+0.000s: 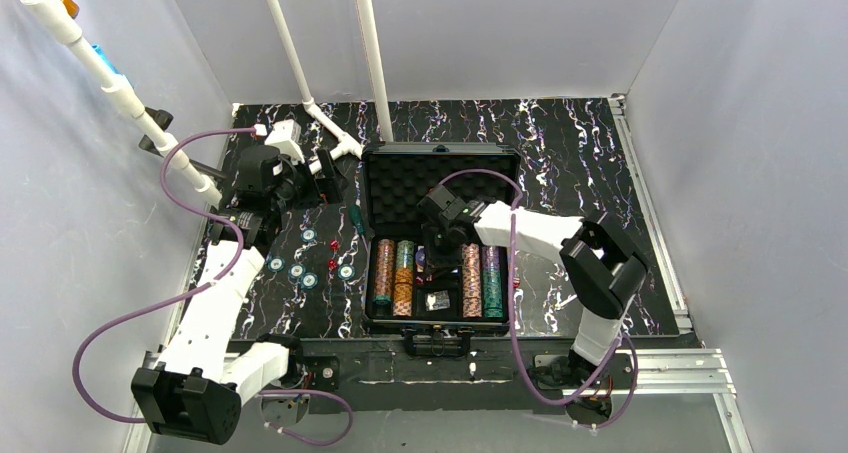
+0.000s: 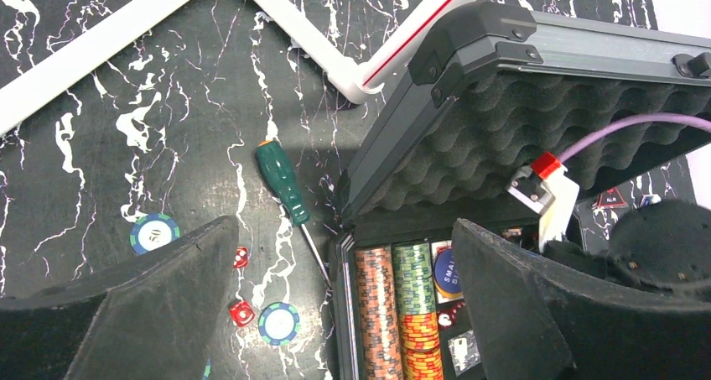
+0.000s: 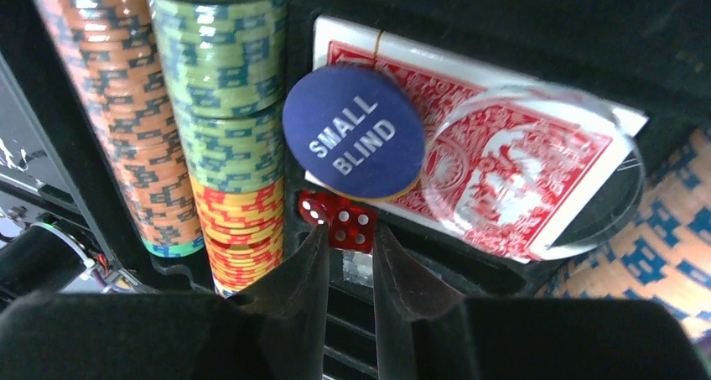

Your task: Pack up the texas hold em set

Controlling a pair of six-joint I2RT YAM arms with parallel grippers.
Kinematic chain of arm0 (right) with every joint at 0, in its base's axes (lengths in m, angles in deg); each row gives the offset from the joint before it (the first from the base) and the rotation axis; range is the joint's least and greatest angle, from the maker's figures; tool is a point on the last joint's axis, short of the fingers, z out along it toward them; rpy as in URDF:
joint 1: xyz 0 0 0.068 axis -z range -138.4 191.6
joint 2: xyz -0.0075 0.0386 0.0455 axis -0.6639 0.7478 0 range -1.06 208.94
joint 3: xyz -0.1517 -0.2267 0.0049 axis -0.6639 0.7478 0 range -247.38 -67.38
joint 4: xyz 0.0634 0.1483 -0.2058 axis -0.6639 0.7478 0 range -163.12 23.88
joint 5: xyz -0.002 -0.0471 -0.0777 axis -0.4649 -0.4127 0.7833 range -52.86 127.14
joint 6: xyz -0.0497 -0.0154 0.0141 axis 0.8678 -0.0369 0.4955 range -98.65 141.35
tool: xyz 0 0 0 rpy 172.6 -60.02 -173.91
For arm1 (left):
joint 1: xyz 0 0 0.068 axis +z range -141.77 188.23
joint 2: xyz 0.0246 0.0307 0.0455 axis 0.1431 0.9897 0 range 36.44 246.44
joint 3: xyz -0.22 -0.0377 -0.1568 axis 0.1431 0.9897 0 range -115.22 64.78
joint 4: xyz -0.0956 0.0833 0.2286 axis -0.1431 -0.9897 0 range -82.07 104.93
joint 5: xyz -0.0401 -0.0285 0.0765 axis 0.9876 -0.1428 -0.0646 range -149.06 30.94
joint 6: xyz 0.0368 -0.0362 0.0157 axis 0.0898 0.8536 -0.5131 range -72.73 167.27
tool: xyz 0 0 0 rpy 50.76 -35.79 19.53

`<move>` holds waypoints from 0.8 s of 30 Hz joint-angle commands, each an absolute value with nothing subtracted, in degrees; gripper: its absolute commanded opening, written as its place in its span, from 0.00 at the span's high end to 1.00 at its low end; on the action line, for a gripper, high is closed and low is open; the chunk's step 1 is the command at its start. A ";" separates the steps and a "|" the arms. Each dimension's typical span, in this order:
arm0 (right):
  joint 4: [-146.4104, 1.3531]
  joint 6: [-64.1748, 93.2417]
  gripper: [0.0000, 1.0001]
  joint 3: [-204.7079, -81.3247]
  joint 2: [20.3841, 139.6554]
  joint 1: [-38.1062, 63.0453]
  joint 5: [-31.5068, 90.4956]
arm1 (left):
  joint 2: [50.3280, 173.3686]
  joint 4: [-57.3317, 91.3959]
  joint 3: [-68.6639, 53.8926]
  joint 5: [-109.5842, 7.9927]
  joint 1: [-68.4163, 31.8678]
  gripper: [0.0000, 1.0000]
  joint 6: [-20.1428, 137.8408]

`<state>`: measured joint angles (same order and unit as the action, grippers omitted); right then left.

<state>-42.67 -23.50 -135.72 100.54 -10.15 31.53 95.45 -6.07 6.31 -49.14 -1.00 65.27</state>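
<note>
Black hard case is seen open at the middle of the bench, with the foam-lined lid raised at the far side. Striped chip rows are packed on edge in the left and right compartments. In the middle compartment a red-backed card deck is laid flat. A blue "SMALL BLIND" button and a clear disc are resting on it.

Right tool is lowered into the middle compartment. Its jaws are drawn narrow and closed on a red die, which is held at the very fingertips. A second red die is touching it on the left, just beside the green-and-orange chip row.

Left tool is held over the bench to the left of the case. Its jaws are spread wide and nothing is gripped.

Outside the case, on the bench to its left, several loose chips and two loose red dice are noted. A green-handled screwdriver is lying near the case's far left corner, shaft pointed toward the case. White pipes are seen at the far side.
</note>
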 commanded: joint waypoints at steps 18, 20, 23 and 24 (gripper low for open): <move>-40.09 -20.81 0.82 -139.26 105.97 -8.86 24.58 | 95.84 -6.43 6.13 -48.77 -1.44 0.00 64.96; -40.63 -20.45 0.75 -139.53 106.03 -8.85 25.23 | 95.88 -6.37 6.13 -48.74 -1.42 0.01 64.94; -40.39 -19.86 0.65 -139.96 105.25 -8.86 27.16 | 95.97 -6.34 6.13 -48.85 -1.44 0.01 64.95; -40.26 -19.69 0.63 -140.02 104.86 -8.86 27.58 | 95.97 -6.35 6.12 -48.84 -1.41 0.01 64.95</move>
<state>-39.51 -20.61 -138.62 104.69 -8.77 26.86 96.09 -6.09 6.31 -49.12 -1.29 65.27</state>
